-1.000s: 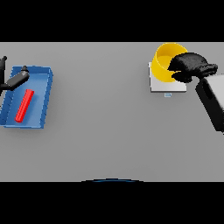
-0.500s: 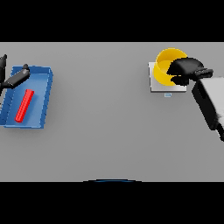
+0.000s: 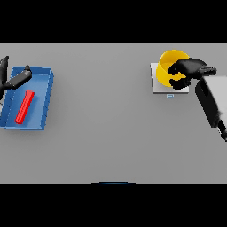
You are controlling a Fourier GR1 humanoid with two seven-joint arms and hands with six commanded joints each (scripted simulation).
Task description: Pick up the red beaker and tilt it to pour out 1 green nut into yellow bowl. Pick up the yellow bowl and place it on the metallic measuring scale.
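Note:
The yellow bowl (image 3: 167,67) stands on the metallic measuring scale (image 3: 158,84) at the far right of the table. My right hand (image 3: 188,71) is at the bowl's right side with its fingers curled over the rim. The red beaker (image 3: 24,107) lies flat inside a blue tray (image 3: 45,99) at the far left. My left hand (image 3: 13,80) hovers over the tray's far left corner, fingers straight. No green nut shows; the bowl's inside is partly hidden by my hand.
The grey table stretches wide between the blue tray and the scale. My right forearm (image 3: 213,104) runs from the right edge toward the bowl.
My right hand and the bowl have shifted slightly left and down, settling over the scale. The left hand has barely moved.

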